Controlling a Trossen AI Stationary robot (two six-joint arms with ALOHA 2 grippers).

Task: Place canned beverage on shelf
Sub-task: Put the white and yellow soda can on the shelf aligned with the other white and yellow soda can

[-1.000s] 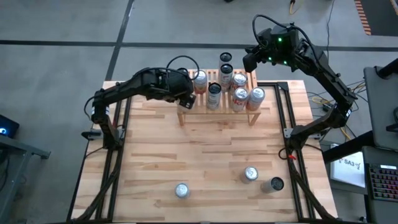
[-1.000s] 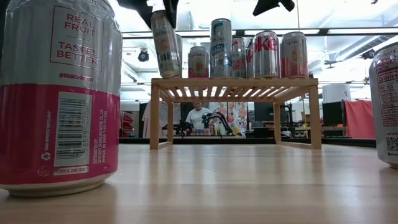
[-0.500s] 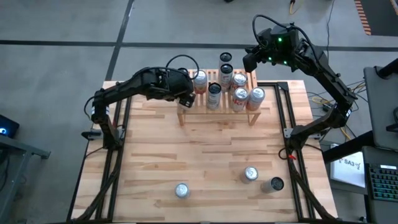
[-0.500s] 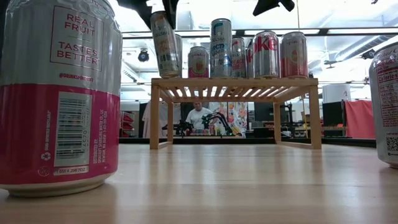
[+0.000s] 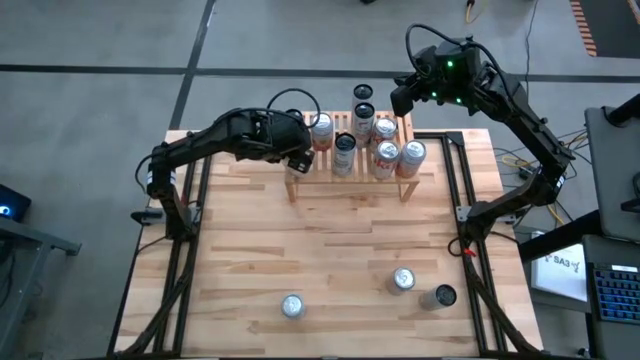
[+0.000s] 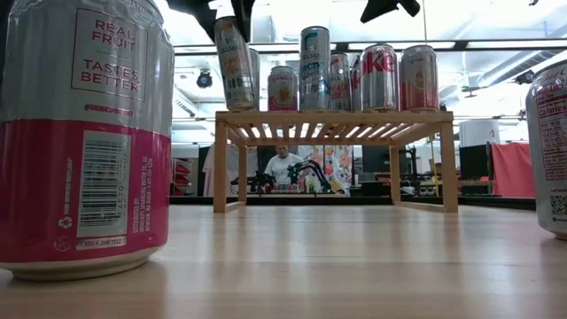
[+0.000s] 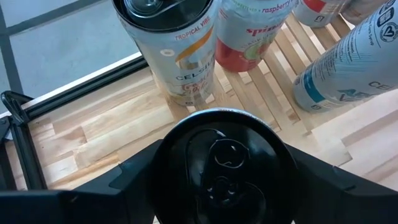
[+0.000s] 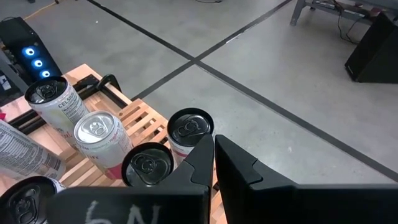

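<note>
- Bright, even overhead light; shadows on the counter (image 5: 330, 250) are soft.
- Low view: ceiling glare behind the shelf (image 6: 332, 120); the nearest pink can (image 6: 84, 133) looms large.

Two dark jointed arms, black cables looping, green light glowing.

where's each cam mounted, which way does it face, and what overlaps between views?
High view: overhead, straight down on the table; both arms show, left gripper by the shelf, right gripper beyond its far side.
Low view: table height, level toward the shelf; the held can hangs tilted from above.
Left wrist view: down past its fingers onto the held can.
Right wrist view: past its shut gripper onto can tops and floor.
Shared: shelf and held can in high, low and left wrist views.
</note>
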